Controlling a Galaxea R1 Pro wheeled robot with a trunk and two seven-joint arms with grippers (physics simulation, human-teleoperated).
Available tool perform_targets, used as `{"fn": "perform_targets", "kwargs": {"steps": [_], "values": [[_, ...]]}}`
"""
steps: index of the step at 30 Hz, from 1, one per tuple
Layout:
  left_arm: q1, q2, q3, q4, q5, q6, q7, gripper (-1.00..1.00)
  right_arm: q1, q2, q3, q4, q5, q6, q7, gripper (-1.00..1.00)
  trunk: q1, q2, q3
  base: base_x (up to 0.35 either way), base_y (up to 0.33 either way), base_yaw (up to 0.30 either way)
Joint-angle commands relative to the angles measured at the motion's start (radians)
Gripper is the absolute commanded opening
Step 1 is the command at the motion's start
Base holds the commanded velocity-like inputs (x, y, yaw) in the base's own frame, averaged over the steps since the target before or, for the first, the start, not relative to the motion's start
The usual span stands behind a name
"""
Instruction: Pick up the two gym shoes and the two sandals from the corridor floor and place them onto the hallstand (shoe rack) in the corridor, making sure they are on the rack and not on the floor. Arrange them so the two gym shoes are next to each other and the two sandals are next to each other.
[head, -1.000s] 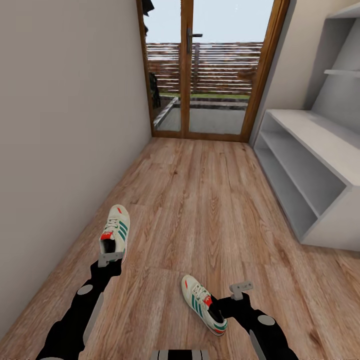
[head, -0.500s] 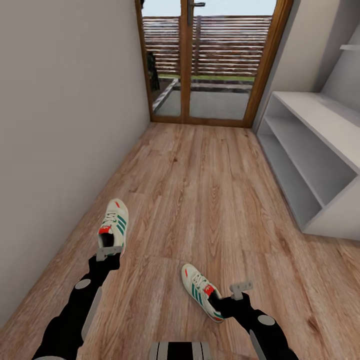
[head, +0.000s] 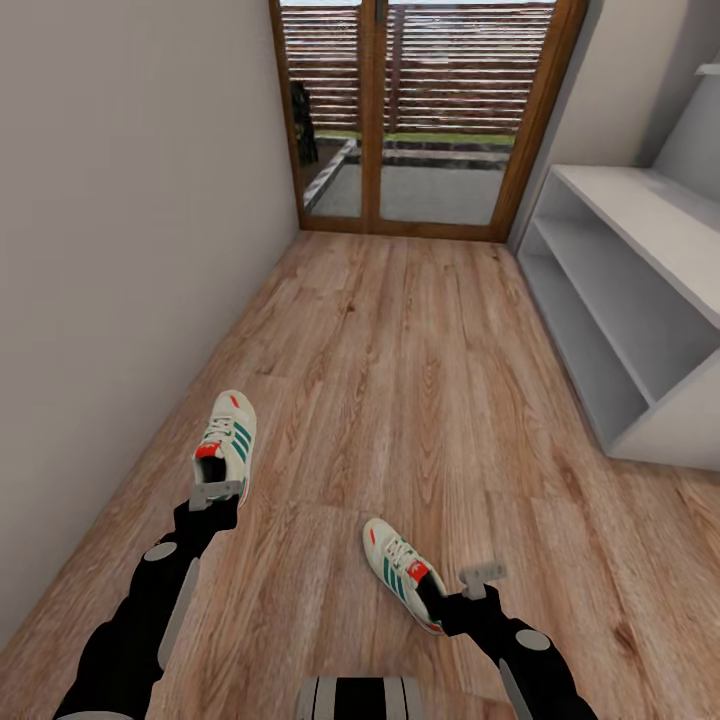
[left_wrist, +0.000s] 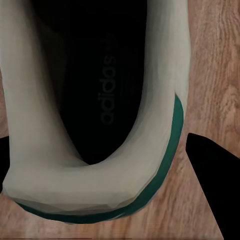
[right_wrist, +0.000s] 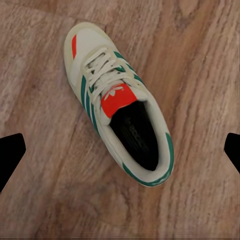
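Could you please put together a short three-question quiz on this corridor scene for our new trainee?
1. True or false: both gym shoes lie on the hallstand.
2. Which gripper hangs right at the heel opening of a shoe: A) left, B) right?
3. Fill in: the right gripper's fingers are spread ____ above its shoe.

Key:
1. False: the left shoe is held in the left gripper and the right shoe lies on the floor.
2. A, the left gripper.
3. Open.
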Motion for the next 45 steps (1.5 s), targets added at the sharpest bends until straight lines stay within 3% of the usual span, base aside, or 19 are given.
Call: {"fn": "perform_targets", "kwargs": {"steps": [1, 18, 38, 45], "values": [[0.000, -0.001, 0.001, -0.002, -0.003, 0.006, -0.001, -1.00, 0.000, 0.000, 0.000, -0.002, 0.001, 0.005, 0.003, 1.00, 0.000, -0.001, -0.006, 0.000, 0.000, 0.000], [0.000, -0.001, 0.001, 0.000, -0.003, 0.006, -0.001, -1.00, 0.000, 0.000, 0.000, -0.003, 0.002, 0.005, 0.003, 1.00, 0.008, -0.005, -0.100, 0.000, 0.000, 0.000], [0.000, -0.001, 0.001, 0.000, -0.004, 0.006, 0.000, -1.00, 0.000, -0.002, -0.001, -0.004, 0.002, 0.005, -0.002, 1.00, 0.008, -0.005, -0.116, 0.001, 0.000, 0.000], [0.000, -0.001, 0.001, 0.000, -0.003, 0.006, 0.000, -1.00, 0.000, -0.002, 0.000, -0.004, 0.002, 0.005, -0.002, 1.00, 0.008, -0.005, -0.116, 0.225, 0.000, 0.000]]}}
